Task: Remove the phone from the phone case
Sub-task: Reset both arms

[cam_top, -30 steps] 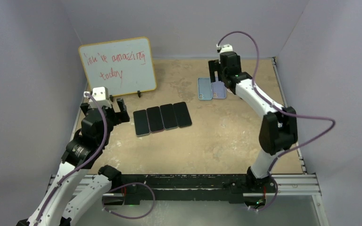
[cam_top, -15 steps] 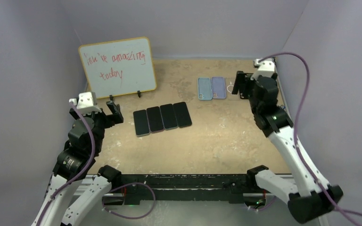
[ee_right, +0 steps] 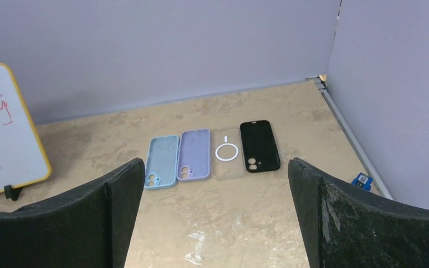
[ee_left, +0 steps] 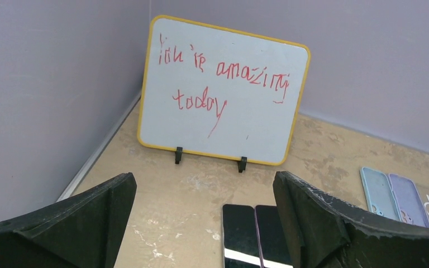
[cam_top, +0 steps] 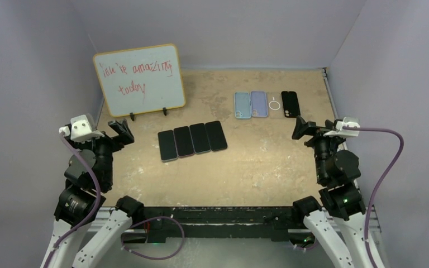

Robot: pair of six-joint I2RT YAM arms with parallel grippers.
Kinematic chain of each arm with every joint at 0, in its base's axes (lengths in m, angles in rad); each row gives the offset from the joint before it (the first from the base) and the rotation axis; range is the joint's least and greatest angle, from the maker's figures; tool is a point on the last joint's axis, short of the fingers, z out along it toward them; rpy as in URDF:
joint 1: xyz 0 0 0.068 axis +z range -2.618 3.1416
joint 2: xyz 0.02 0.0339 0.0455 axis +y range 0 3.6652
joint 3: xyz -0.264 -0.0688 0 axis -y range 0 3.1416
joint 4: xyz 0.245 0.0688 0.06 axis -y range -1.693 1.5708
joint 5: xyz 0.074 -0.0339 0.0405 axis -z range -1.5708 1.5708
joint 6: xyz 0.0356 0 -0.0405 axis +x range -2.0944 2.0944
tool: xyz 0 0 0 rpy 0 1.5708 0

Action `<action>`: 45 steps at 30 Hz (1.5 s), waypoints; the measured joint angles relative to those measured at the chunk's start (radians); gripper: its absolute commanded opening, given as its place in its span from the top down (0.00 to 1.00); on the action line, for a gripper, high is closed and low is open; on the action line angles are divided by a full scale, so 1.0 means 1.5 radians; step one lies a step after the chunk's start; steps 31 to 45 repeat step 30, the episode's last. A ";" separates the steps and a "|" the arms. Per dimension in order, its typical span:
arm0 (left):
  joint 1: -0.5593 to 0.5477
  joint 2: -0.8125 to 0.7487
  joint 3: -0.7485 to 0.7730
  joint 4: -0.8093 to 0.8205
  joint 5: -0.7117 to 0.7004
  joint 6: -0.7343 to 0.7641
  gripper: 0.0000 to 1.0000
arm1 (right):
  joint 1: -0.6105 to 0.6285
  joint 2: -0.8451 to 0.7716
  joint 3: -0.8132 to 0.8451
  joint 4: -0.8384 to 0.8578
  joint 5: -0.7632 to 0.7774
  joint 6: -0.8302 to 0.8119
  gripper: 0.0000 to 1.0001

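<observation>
The only readable writing is on the whiteboard (cam_top: 139,79) standing at the far left of the table: red handwritten marker in two lines, "You're amazing" above and "today" below, with a short red stroke under the end of "amazing". The clear case (ee_right: 227,167) carries a white ring (ee_right: 227,144) with a small white dash above it, and no letters. A small blue tag (ee_right: 361,180) by the right wall has print too small to read
</observation>
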 measured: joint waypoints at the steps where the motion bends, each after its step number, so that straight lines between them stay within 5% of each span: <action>1: 0.000 -0.003 -0.003 0.009 -0.004 0.002 0.01 | 0.000 -0.012 -0.013 0.003 0.000 -0.001 0.01; 19: 0.019 -0.030 -0.105 0.072 -0.035 0.023 0.01 | 0.014 -0.093 -0.101 0.067 0.046 -0.045 0.01; 45: 0.040 -0.046 -0.109 0.090 -0.031 0.023 0.01 | 0.014 -0.079 -0.100 0.069 0.027 -0.049 0.01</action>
